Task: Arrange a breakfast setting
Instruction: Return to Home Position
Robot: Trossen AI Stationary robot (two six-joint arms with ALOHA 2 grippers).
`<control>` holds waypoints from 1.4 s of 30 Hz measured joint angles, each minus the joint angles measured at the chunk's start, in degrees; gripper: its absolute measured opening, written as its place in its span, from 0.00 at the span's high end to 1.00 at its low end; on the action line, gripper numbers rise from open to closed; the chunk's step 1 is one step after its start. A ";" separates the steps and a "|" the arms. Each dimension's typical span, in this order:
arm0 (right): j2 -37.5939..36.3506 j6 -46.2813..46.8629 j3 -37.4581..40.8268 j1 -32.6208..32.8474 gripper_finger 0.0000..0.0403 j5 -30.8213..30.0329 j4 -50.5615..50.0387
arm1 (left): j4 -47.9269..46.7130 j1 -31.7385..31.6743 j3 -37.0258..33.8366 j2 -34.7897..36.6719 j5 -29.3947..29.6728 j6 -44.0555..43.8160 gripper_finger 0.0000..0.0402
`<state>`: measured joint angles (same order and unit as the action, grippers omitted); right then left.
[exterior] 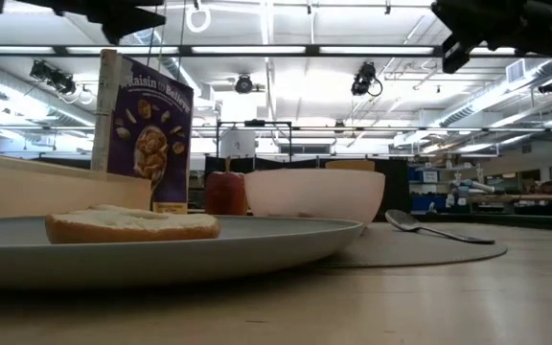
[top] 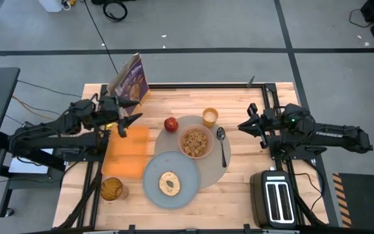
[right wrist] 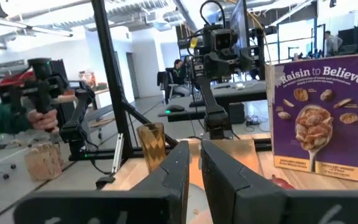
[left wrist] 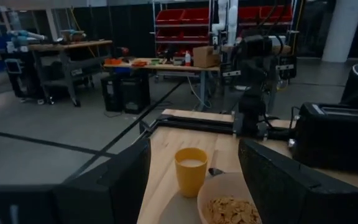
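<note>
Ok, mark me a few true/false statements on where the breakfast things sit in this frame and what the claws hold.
1. The red apple lies inside the pink bowl. False: it sits beside the bowl, which holds cereal.
2. The toast slice rests on the smaller grey plate. True.
3. The metal spoon lies on the large round grey-beige mat, on the bowl's side toward the right arm. True.
4. The small orange cup stands on the orange rectangular cloth. False: it stands by the bowl at the mat's far edge.
5. The left claw grips the purple cereal box. False: it hangs open beside the box; the right claw also holds nothing.
</note>
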<state>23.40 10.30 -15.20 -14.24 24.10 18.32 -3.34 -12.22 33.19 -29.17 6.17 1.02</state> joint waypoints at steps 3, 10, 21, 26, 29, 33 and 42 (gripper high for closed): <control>-4.40 -1.13 0.00 -0.13 0.88 -0.10 -4.29 | -1.66 -0.43 0.00 2.64 -1.41 -0.37 0.37; -13.29 -4.95 0.00 -0.14 0.88 -5.39 -10.52 | -0.80 -0.51 0.00 3.66 -4.67 -1.98 0.37; -23.24 -7.39 -0.02 -0.13 0.88 -8.74 -19.49 | 26.10 -1.79 -16.03 0.37 -4.91 -3.82 0.37; -23.04 -7.54 0.18 -0.13 0.88 -10.56 -19.99 | 24.60 -4.59 -21.07 3.83 -4.63 -8.13 0.37; -23.30 -7.03 2.65 -0.06 0.88 -10.56 -16.74 | 20.53 -6.15 -21.61 7.64 -4.60 -7.51 0.37; -23.26 -4.98 7.96 -0.02 0.88 -10.58 -8.63 | 15.20 -8.35 -21.59 13.58 -4.60 -6.07 0.37; -22.79 -4.02 14.81 0.44 0.88 -10.62 -3.45 | 12.01 -10.09 -25.33 23.04 -4.78 -6.82 0.37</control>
<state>0.61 6.29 -0.39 -13.80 13.48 14.87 8.67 -22.30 7.86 -6.13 1.39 -5.80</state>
